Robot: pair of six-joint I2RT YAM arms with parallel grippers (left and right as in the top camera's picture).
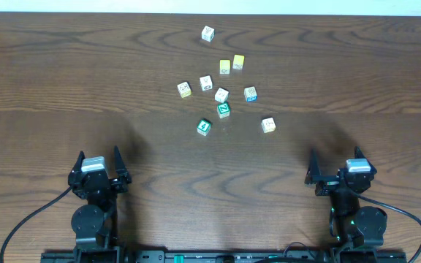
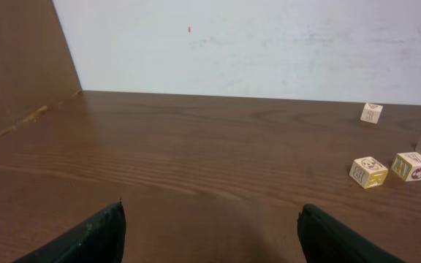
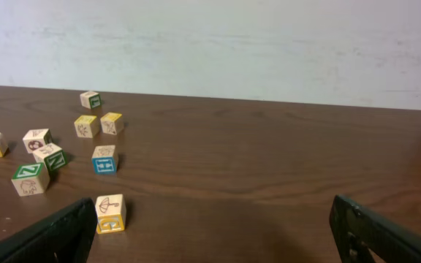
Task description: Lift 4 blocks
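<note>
The blocks lie in a loose cluster at the table's middle. A green block with a white "N" (image 1: 224,110) (image 3: 30,179) sits beside a second green block (image 1: 204,126). The blue-edged block (image 1: 250,93) (image 3: 104,159) is farther back and to the right. The pale cream block (image 1: 268,125) (image 3: 110,213) shows an umbrella print and lies ahead and to the left of my right gripper. My left gripper (image 1: 99,158) (image 2: 210,223) and right gripper (image 1: 335,162) (image 3: 212,219) rest near the front edge, both open and holding nothing.
Other cubes share the cluster: two yellow cubes (image 1: 225,66) (image 1: 238,62), white-faced cubes (image 1: 206,82) (image 1: 221,95) (image 1: 184,89), and one alone at the back (image 1: 207,33). A white wall (image 2: 269,44) stands behind the table. Cables trail from both arm bases.
</note>
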